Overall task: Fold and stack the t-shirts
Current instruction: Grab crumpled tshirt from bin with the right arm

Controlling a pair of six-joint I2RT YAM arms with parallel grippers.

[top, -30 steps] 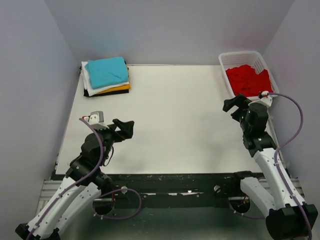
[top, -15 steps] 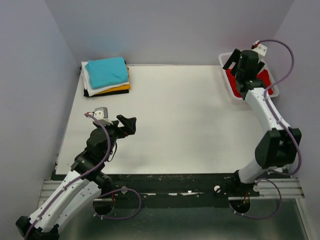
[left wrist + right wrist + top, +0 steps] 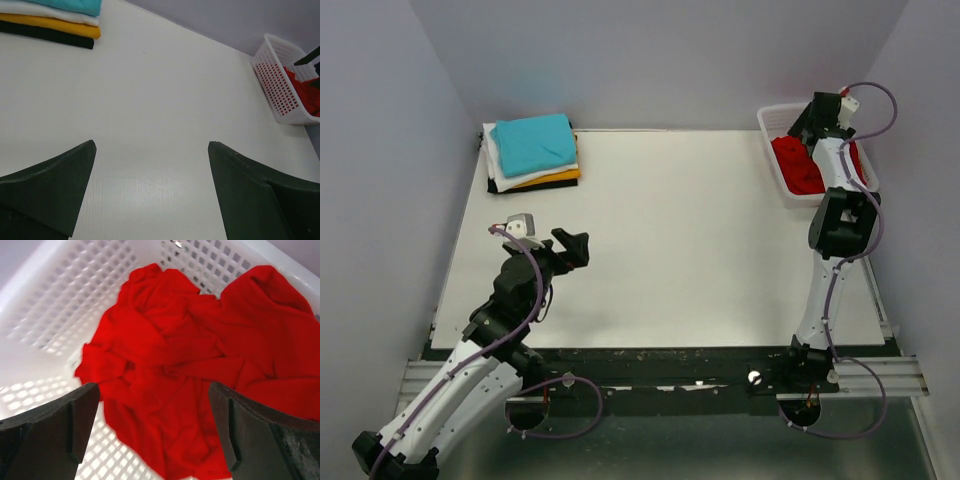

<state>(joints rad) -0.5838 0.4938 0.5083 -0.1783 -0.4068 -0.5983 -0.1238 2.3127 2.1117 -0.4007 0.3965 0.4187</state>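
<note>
My R claw (image 3: 152, 390) is spread wide just over the crumpled red tee (image 3: 170, 355) in the basket (image 3: 60, 305), prob to grab it; L claw (image 3: 150, 145) also spread, idle over tabletop (image 3: 670, 230), folded stack (image 3: 532, 152) far-left corner.

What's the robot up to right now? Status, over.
Both open, empty: right gripper over crumpled red shirt in basket; left gripper above table. Nothing blocking.

4 folded tees (image 3: 532, 143), 1 red tee (image 3: 170, 370), 1 bskt (image 3: 60, 305).
</note>
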